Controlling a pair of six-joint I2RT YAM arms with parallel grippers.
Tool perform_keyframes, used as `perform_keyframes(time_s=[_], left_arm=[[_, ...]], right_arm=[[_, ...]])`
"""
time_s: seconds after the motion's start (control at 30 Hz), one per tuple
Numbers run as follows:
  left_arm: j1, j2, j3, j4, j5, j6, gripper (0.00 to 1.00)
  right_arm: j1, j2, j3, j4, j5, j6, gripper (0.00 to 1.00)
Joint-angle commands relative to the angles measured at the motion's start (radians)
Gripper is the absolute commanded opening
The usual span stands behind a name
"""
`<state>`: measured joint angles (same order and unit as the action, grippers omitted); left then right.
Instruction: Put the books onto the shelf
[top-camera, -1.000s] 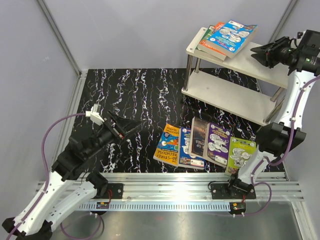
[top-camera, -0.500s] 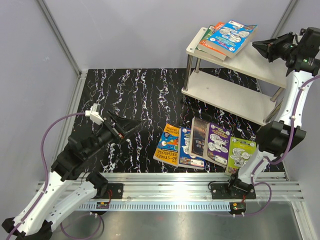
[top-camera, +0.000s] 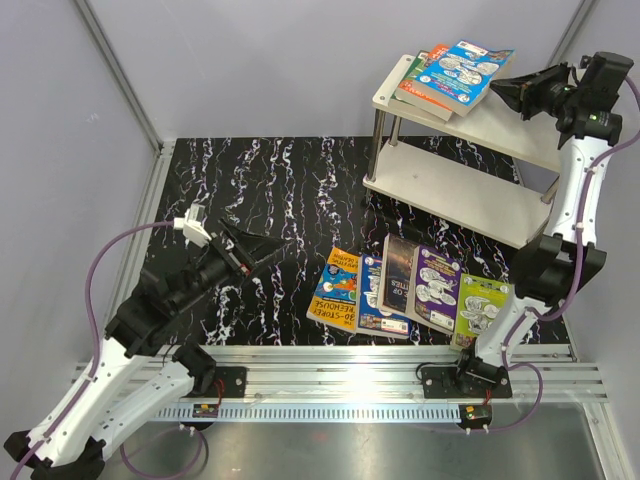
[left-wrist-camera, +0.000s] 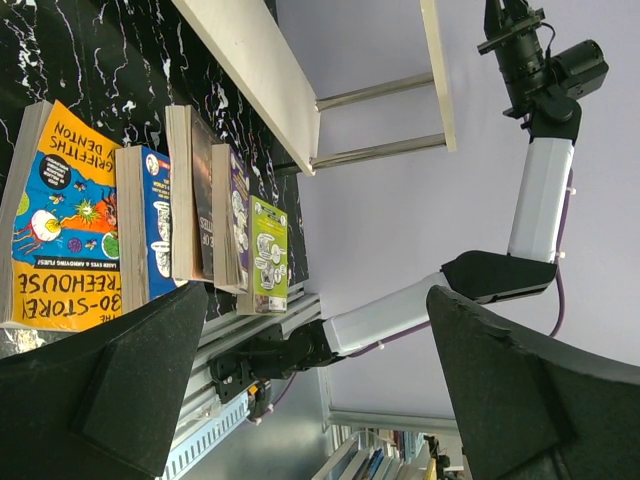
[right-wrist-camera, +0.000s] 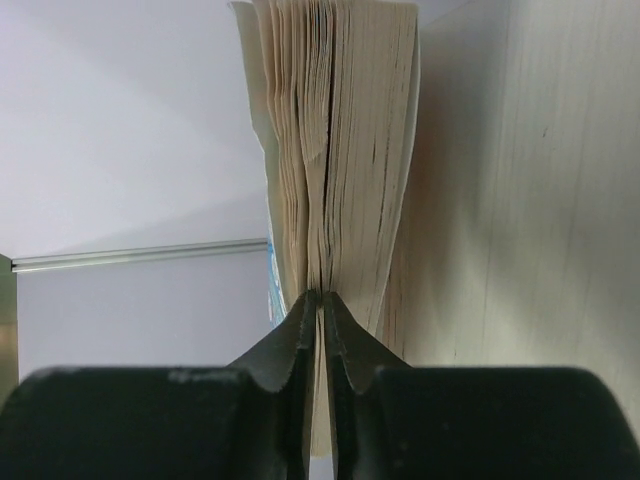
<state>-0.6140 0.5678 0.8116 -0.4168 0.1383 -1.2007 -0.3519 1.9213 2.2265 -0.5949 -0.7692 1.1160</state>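
My worry is the stack of bright paperback books toppling off the far end of the pale wooden two-tier shelf if my right gripper shoves too hard on the page edges straight ahead of its tips. Its jaws are pinched together on nothing, tips at those pages. The left gripper gapes wide and empty, the other books lying ahead of it

your right gripper has its dark fingers pressed together, tips pointing at the fanned page edges of the books. whether they touch the paper is hard to tell. the pale shelf board fills the right side beside the books. a metal rail crosses the lilac wall on the left.
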Motion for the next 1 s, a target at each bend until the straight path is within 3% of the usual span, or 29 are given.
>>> perform_keyframes(time_s=[0.0,0.57,0.77,0.87,0.97], left_arm=[[0.005,0.004,0.052,0.047,0.023,0.026,0.99],[0.016,0.004,0.074,0.012,0.021,0.05,0.99],[0.02,0.012,0.081,-0.005,0.024,0.061,0.99],[0.02,0.026,0.077,0.001,0.035,0.062,0.99],[0.02,0.055,0.067,0.016,0.063,0.067,0.99]], right_arm=[[0.017,0.015,0.018,0.043,0.007,0.008,0.13],[0.085,0.081,0.079,0.026,0.038,0.005,0.1],[0.067,0.03,0.078,-0.072,0.08,-0.074,0.1],[0.035,-0.048,0.009,-0.086,0.113,-0.117,0.16],[0.013,-0.125,-0.04,-0.121,0.142,-0.183,0.29]])
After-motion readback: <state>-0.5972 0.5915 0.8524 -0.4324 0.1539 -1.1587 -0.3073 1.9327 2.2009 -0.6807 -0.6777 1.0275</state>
